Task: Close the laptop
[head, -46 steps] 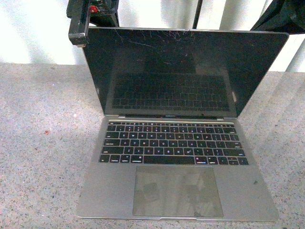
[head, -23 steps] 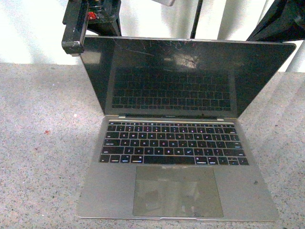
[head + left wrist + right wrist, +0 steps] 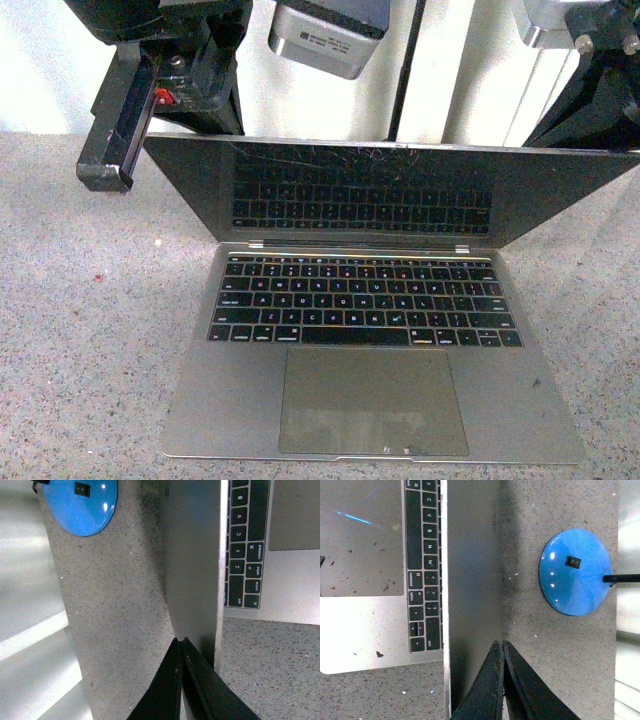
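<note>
With my left jaws and right jaws both clenched on nothing behind the lid of the laptop mid-worktop, uneven pushing could twist that lid or slam it down.

A: Underneath?
B: Speckled grey table.
A: Behind?
B: White curtain, brightly lit.
A: On the table?
B: Glossy round blue lamp base with black switch; thin black pole.
</note>
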